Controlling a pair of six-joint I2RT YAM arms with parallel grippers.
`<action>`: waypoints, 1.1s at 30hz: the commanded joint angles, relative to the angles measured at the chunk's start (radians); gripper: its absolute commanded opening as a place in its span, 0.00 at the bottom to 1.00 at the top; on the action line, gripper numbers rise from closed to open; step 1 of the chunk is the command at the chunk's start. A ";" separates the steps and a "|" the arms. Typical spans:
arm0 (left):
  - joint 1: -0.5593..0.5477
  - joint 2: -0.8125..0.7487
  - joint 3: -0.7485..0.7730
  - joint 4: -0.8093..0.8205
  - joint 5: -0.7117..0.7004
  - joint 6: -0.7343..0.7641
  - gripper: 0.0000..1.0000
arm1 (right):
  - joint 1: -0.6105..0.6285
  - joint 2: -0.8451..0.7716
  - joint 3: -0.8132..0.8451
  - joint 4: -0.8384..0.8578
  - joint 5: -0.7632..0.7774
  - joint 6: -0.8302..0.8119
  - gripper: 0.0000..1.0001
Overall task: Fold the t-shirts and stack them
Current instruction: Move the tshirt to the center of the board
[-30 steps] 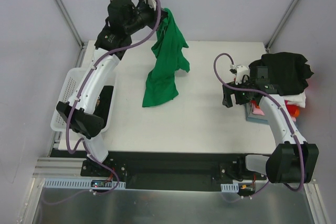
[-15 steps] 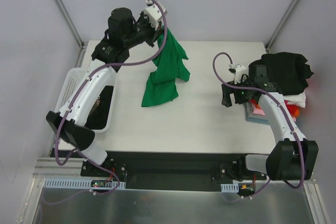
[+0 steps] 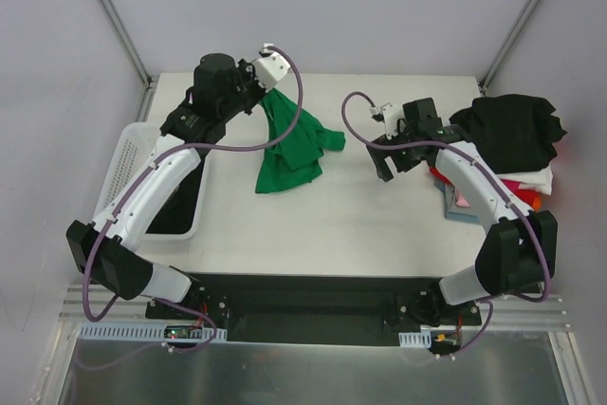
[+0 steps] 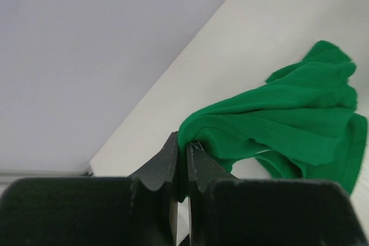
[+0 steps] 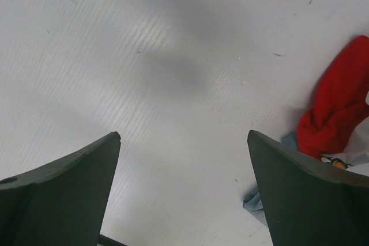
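L claw pinches green tee (R claw wide).

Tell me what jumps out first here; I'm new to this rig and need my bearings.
The bright green t-shirt, pinched in the left gripper and draping onto the table at mid-back. Then the black t-shirt heaped at the right edge, the right gripper open nearby.

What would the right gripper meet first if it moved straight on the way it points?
Probably the bare table: the open right gripper faces it with nothing between, though depth is unclear.
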 commanded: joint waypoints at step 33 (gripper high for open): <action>0.112 0.279 0.106 0.206 -0.335 0.173 0.00 | 0.315 0.705 0.664 -0.001 0.046 -0.076 0.87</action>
